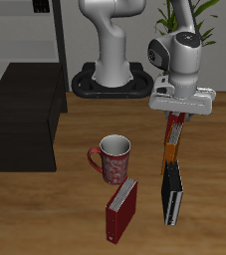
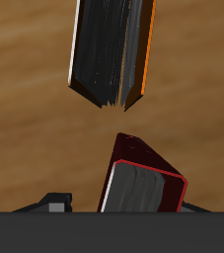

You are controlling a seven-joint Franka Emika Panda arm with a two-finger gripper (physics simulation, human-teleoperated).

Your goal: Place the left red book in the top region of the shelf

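My gripper (image 1: pixel 172 122) is open around the left red book (image 1: pixel 171 134), a dark red hardcover, which stands upright on the table. In the wrist view the red book (image 2: pixel 143 183) sits between my fingers (image 2: pixel 56 204), on the wood floor of the table. The shelf (image 1: pixel 25 118), a low black-brown cabinet with a flat top, stands at the far side of the table from my gripper. The second red book (image 1: pixel 121 209) stands near the table's front edge.
A black book (image 1: pixel 172 194) stands just below the left red book, with a thin orange book (image 2: pixel 149 49) against it. A red patterned mug (image 1: pixel 113 157) stands between my gripper and the shelf. A tall grey-framed rack (image 1: pixel 60 40) rises behind the shelf.
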